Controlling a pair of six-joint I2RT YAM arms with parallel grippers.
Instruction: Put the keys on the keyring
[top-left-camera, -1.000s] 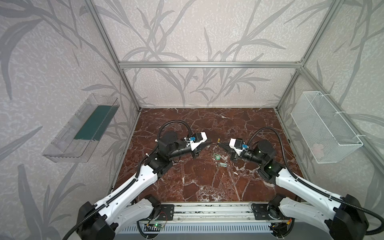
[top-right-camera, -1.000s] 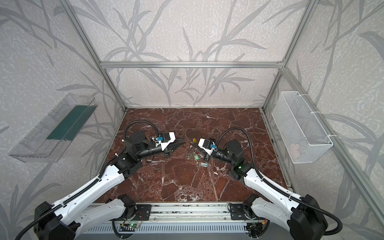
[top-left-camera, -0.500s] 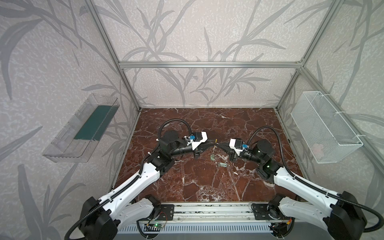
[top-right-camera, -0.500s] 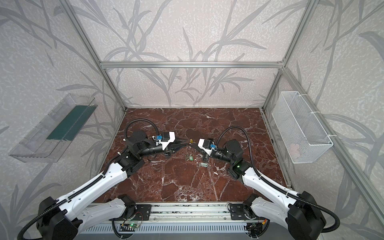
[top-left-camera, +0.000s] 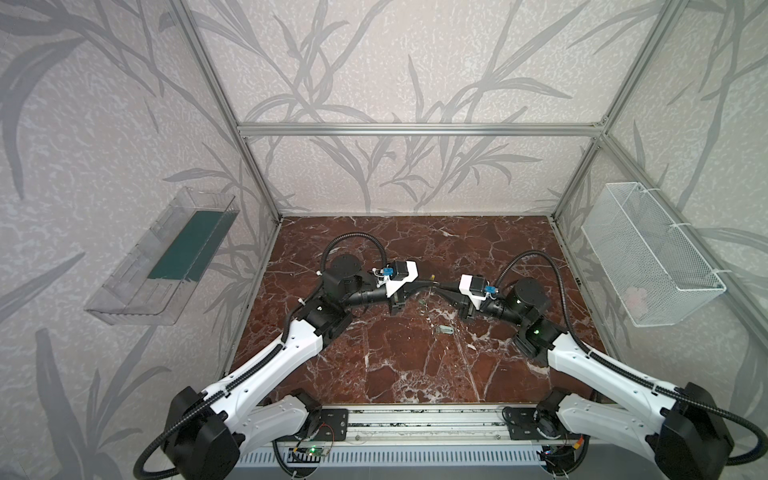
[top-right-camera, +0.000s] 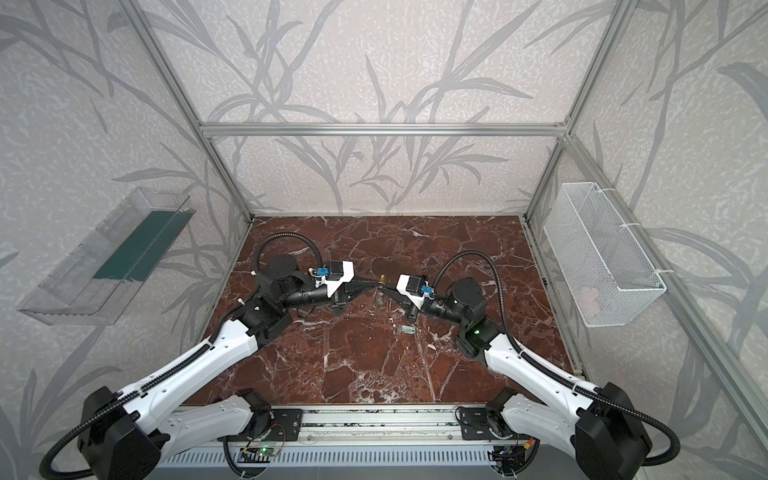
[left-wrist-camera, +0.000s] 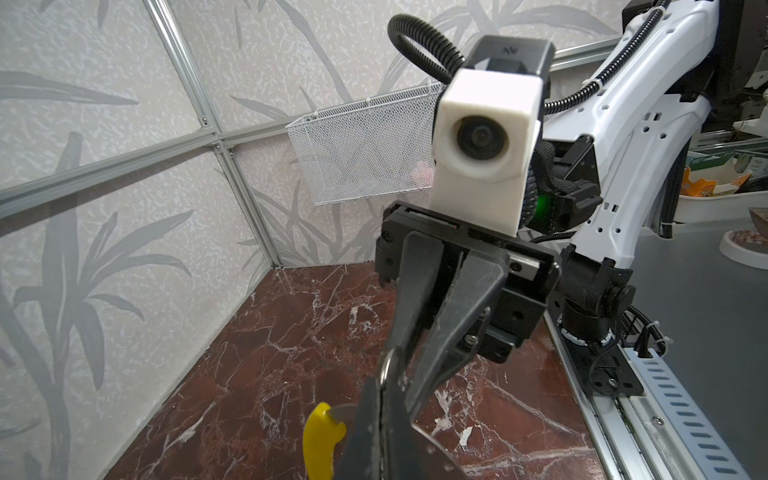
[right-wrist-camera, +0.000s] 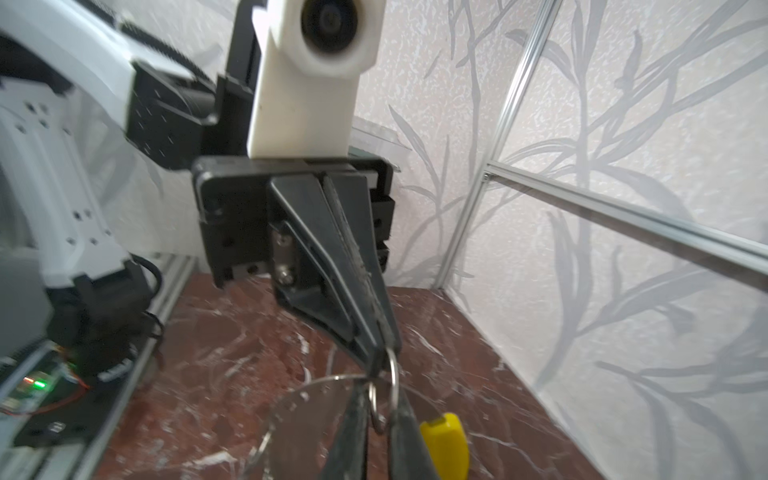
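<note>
The keyring (right-wrist-camera: 291, 399) is a thin grey hoop with a yellow segment (right-wrist-camera: 446, 440) (left-wrist-camera: 320, 436), held above the marble floor. My left gripper (left-wrist-camera: 382, 384) (top-left-camera: 430, 284) is shut on its band. My right gripper (right-wrist-camera: 376, 390) (top-left-camera: 442, 286) meets it tip to tip, jaws slightly apart, with a small metal ring (right-wrist-camera: 376, 409) in the gap. One key (top-left-camera: 446, 330) (top-right-camera: 406, 330) lies on the floor below the right gripper. A small pale piece (top-left-camera: 424, 300) hangs under the fingertips; it is too small to identify.
A white wire basket (top-left-camera: 648, 253) hangs on the right wall. On the left wall is a clear shelf (top-left-camera: 166, 257) with a green strip. Aluminium frame posts stand at the corners, and a metal rail (top-left-camera: 415, 424) runs along the front edge.
The left gripper has moved right to the keyring and closed on it. The right gripper's jaws have parted a little. The small pale piece is still off the floor.
</note>
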